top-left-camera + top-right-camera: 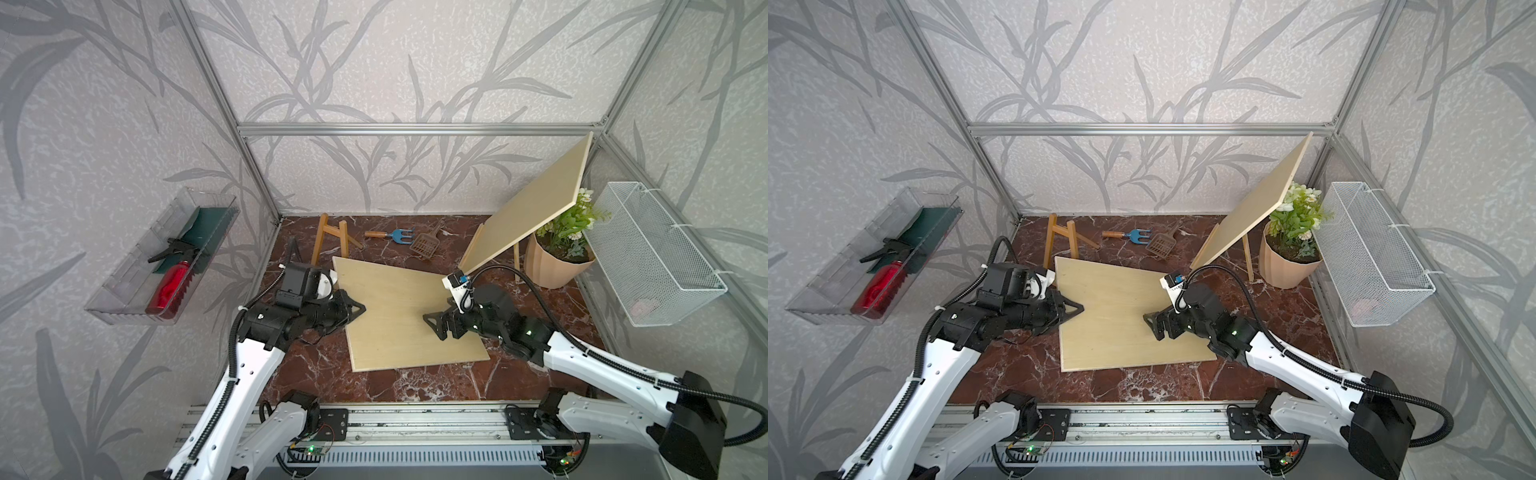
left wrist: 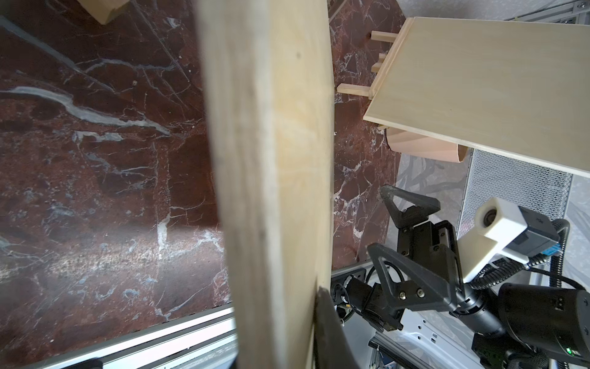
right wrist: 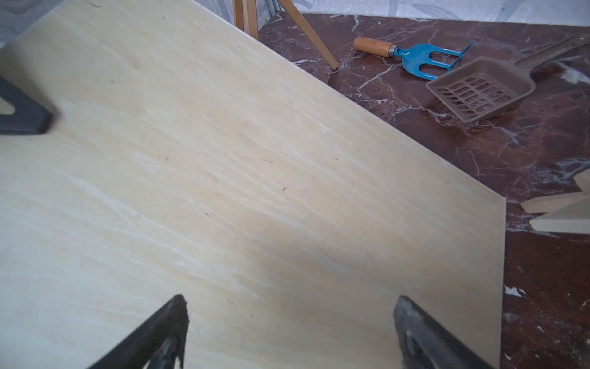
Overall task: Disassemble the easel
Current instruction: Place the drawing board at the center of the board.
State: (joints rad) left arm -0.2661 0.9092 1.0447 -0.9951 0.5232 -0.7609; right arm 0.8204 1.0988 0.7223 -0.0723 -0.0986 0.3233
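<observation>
Left claw (image 1: 358, 309) narrowly pinches, it seems, the loose board (image 1: 399, 332) raised over mid-table near its bare easel (image 1: 320, 239); right claw (image 1: 434, 328) gapes empty above. Release should come level, withdrawing sideways.

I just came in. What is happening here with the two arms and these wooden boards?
The robot is taking an easel apart. The left gripper has its fingers closed on the edge of a loose wooden board held up over the middle of the table. The right gripper is wide open above the same board and holds nothing. The bare easel frame stands at the back. A second board stands propped up beside the flower pot.
</observation>
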